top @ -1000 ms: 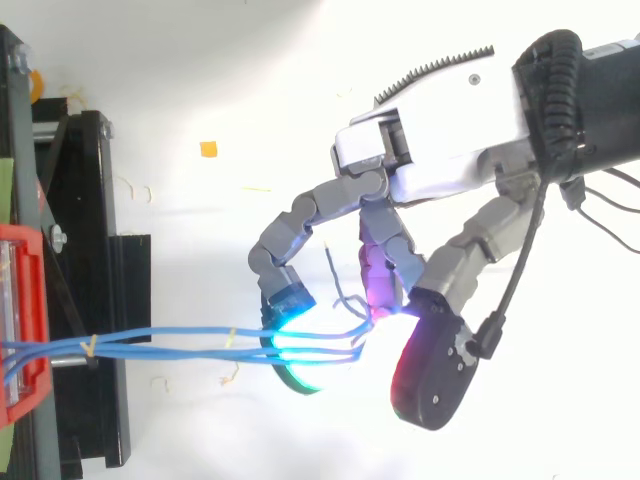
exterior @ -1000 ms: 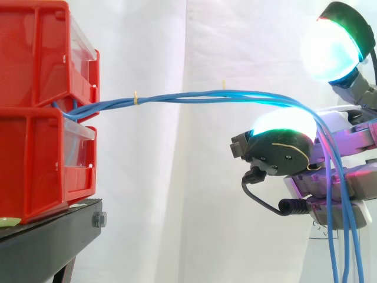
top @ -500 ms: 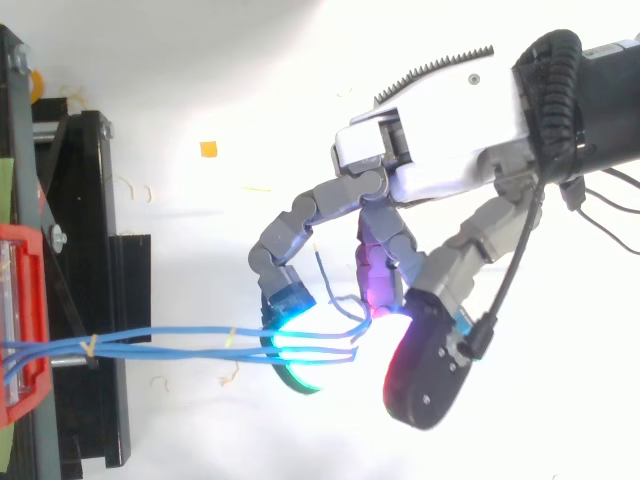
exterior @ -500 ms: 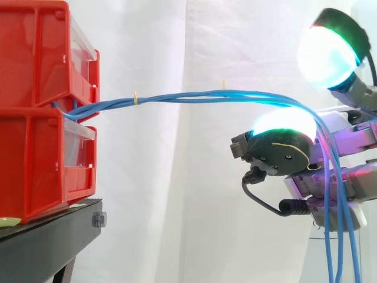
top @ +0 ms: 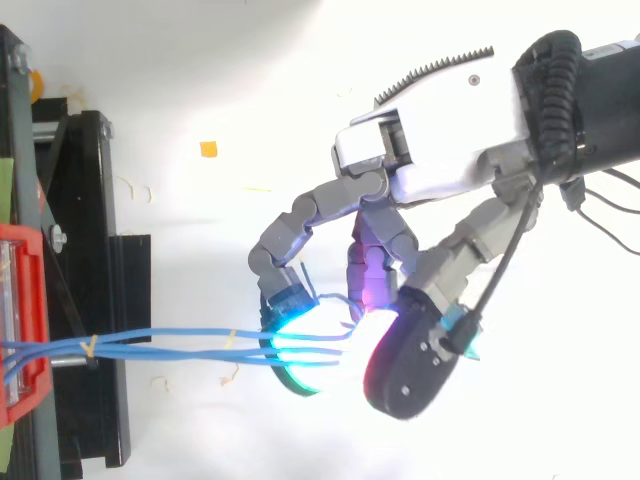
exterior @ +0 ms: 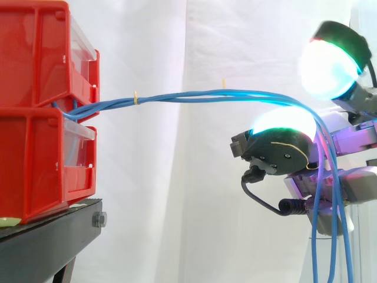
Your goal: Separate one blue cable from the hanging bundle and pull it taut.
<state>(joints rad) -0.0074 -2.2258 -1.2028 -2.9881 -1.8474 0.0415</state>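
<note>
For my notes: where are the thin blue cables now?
Side view: the thin blue cables run from the red plastic bins at left and drape over the hand.

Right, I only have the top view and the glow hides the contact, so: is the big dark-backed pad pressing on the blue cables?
Observer: No. From the side, that pad of the hand is raised above the blue cables, with white curtain showing between.
Operator: Where do they go past the fingers?
Observer: They bend over the lower glowing pad and hang down, out of the bottom of the side view.
</note>
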